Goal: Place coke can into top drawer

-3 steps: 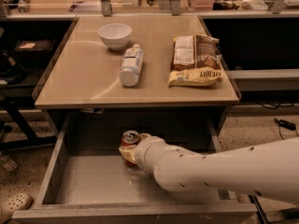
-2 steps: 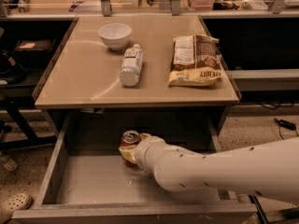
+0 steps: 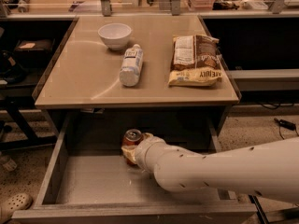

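Note:
The coke can (image 3: 132, 137), red-orange with a silver top, stands upright inside the open top drawer (image 3: 93, 181), near the middle of its back. My gripper (image 3: 131, 151) reaches in from the right on the thick white arm (image 3: 210, 171) and is opening around the can's lower half. The arm hides the can's right side and base.
On the tabletop (image 3: 79, 78) above the drawer are a white bowl (image 3: 114, 34), a white plastic bottle (image 3: 131, 65) lying on its side, and a snack bag (image 3: 194, 59) at the right. Dark shelving stands on both sides. A shoe (image 3: 14, 204) lies on the floor at lower left.

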`<state>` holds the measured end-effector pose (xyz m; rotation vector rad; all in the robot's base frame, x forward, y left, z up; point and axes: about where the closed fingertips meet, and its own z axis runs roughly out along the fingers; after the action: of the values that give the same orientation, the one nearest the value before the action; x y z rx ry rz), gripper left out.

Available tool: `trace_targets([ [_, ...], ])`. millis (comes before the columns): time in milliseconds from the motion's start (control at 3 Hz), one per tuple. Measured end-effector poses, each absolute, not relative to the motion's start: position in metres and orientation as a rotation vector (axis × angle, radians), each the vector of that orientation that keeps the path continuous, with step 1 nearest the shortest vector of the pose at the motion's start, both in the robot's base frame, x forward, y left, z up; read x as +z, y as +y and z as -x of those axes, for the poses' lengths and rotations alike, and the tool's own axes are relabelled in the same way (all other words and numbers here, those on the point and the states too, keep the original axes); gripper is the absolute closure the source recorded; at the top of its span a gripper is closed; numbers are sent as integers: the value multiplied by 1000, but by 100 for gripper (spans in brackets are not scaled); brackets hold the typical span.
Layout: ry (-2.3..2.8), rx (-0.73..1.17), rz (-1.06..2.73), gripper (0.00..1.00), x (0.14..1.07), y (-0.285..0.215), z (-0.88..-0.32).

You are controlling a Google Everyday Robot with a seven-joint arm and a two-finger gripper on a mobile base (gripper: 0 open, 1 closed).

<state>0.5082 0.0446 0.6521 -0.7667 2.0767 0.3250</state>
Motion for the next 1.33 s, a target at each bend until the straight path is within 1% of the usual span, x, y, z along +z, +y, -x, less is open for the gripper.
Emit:
trace_targets([
  [333, 2077, 325, 767, 0, 652, 45, -508],
  [667, 2070, 318, 774, 0, 657, 45, -508],
  [1000, 2081, 234, 842, 0, 664, 21, -491],
  [1333, 2062, 104, 823, 0, 694, -36, -469],
])
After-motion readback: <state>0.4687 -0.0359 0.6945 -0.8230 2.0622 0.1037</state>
